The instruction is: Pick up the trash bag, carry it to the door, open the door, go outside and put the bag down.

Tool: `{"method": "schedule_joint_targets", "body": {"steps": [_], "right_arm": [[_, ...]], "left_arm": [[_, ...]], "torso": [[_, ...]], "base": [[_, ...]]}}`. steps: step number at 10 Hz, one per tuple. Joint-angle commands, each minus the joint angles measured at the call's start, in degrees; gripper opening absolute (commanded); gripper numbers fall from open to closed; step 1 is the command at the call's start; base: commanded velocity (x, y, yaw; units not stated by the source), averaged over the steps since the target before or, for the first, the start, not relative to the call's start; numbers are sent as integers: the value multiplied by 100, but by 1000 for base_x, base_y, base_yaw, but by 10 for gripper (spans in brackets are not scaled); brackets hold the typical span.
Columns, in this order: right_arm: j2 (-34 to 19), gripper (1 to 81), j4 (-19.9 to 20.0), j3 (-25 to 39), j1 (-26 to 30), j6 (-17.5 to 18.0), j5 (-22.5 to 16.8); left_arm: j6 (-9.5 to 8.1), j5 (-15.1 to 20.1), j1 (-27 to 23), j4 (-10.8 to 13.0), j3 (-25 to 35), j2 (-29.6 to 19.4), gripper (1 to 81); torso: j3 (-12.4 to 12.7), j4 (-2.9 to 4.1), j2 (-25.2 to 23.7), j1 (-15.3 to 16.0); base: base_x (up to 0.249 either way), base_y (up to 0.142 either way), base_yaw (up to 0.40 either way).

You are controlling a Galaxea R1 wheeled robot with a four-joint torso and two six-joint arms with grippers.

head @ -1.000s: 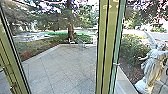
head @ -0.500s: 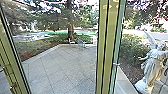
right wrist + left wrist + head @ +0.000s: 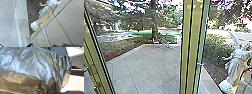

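Pale paving (image 3: 149, 67) stretches beyond the yellow-green door frame (image 3: 190, 45), with the statue (image 3: 236, 65) by the planted bed, all placed as a second ago. The trash bag (image 3: 25, 65) bulges close to my left wrist; how open either pincer is, or what it grips, I cannot tell.

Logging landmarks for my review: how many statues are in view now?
1. The pale statue stands toward the head view's right edge, beside the planting bed; the right wrist view shows it again. Others could be hidden behind the shrubs.
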Motion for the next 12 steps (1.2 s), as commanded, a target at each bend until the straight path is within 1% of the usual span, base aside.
{"method": "schedule_joint_targets", "body": {"steps": [1, 3, 5, 6, 7, 8, 9, 10, 12], "right_arm": [[-340, 811, 1052, 1052, 297, 0, -948], [-445, 811, 1834, 1685, -318, 17, -993], [-621, 811, 2599, 2483, -1196, 35, -897], [-639, 811, 2751, 2903, -1652, 52, -870], [-657, 811, 2761, 3227, -2075, 44, -818], [-683, 811, 2770, 3543, -2471, 62, -466], [-683, 811, 2787, 3849, -2848, 97, 6], [-622, 811, 2779, 4138, -3252, 114, 366], [-403, 811, 2761, 4430, -4010, 114, 1061]], "left_arm": [[52, 331, -214, -5, 85, 14, 10], [62, 287, -214, 20, 85, 5, 10], [70, 270, -222, 56, 85, 32, 10], [79, 252, -231, 56, 85, 32, 10], [88, 243, -248, 56, 85, 32, 10], [88, 208, -249, 56, 85, 32, 10], [88, 199, -266, 65, 85, 32, 10], [96, 199, -275, 65, 68, 32, 10], [97, 190, -328, 65, 59, 32, 10]], "torso": [[0, 0, 0, 0], [0, 0, 0, 0], [0, 0, 0, 0], [0, 0, 0, 2], [0, 0, 0, 2], [0, 0, 0, 2], [0, 0, 0, 2], [0, 0, 0, 0], [0, 0, 0, 0]], "base": [[0, 0, 0], [0, 0, 0], [0, 0, 0], [0, 0, 0], [0, 0, 0], [0, 0, 0], [0, 0, 0], [0, 0, 0], [0, 0, 0]]}}
